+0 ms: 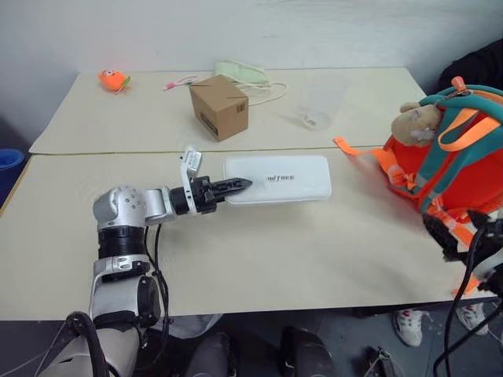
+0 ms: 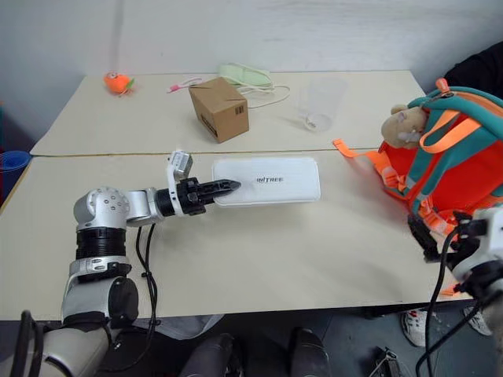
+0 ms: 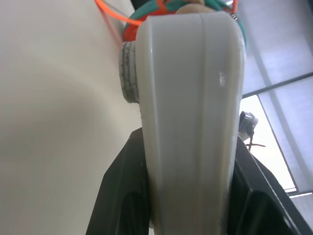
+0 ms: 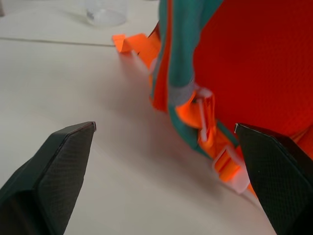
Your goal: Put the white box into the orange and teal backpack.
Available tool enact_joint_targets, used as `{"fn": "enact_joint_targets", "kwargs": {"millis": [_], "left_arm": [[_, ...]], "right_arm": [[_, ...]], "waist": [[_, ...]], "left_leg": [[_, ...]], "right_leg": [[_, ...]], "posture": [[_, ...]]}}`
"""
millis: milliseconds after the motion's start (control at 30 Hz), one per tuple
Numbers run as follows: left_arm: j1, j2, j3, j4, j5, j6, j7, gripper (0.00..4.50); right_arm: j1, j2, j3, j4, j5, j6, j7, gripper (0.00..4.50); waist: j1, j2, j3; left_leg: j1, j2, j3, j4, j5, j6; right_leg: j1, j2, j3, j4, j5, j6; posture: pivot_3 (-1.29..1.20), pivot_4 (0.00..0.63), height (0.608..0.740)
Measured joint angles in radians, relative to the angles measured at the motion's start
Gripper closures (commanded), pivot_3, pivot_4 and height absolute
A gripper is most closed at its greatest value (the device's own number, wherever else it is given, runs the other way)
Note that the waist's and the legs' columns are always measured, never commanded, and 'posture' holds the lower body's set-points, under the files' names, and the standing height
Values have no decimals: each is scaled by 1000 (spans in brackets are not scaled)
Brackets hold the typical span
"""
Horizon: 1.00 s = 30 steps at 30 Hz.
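The white box (image 1: 283, 179) is a flat case with dark lettering, lying level over the middle of the near table. My left gripper (image 1: 236, 186) is shut on its left end. In the left wrist view the box (image 3: 190, 122) runs up between the two black fingers (image 3: 122, 196). The orange and teal backpack (image 1: 460, 165) stands at the table's right edge, with a tan plush toy (image 1: 416, 122) at its top. My right gripper (image 4: 165, 126) is wide open beside the backpack's lower front, nothing between its fingers; it also appears in the right eye view (image 2: 424, 236).
On the far table stand a brown cardboard box (image 1: 219, 106), a clear plastic cup (image 1: 318, 106), a pale green cloth (image 1: 244, 73) and a small orange toy (image 1: 113, 79). A blue bin (image 1: 8, 165) sits at the left. A person's shoes (image 1: 409, 326) show below the backpack.
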State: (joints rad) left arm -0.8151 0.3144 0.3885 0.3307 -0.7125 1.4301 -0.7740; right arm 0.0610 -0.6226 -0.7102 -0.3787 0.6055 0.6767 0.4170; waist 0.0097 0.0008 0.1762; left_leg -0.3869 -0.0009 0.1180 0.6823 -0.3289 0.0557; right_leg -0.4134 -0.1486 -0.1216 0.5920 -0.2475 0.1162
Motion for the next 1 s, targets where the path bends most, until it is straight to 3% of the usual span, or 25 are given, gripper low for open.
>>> {"fn": "enact_joint_targets", "kwargs": {"millis": [500, 600, 1000], "left_arm": [[45, 7, 100, -159, -122, 35, 128, 3164], [34, 30, 105, -157, -131, 31, 131, 3164], [32, 63, 60, -133, -123, -90, 147, 3164]], "right_arm": [[-419, -42, 234, 438, -138, -114, -3, 0], [-496, -37, 256, 511, -152, -168, 16, 578], [-460, -35, 323, 484, -139, -208, 172, 4483]], "waist": [[-6, 0, 0], [-10, 0, 0], [-12, 0, 0]], "left_leg": [[0, -1, 2, 0, 1, 1], [0, -1, 2, 0, 2, 1], [0, 0, 2, 0, 2, 0]], "right_leg": [[0, 1, -7, 0, 0, 0], [0, 1, -8, 0, 0, 1], [0, 1, -8, 0, 0, 1]], "posture": [[0, 150, 740], [0, 150, 740], [0, 150, 740]]}}
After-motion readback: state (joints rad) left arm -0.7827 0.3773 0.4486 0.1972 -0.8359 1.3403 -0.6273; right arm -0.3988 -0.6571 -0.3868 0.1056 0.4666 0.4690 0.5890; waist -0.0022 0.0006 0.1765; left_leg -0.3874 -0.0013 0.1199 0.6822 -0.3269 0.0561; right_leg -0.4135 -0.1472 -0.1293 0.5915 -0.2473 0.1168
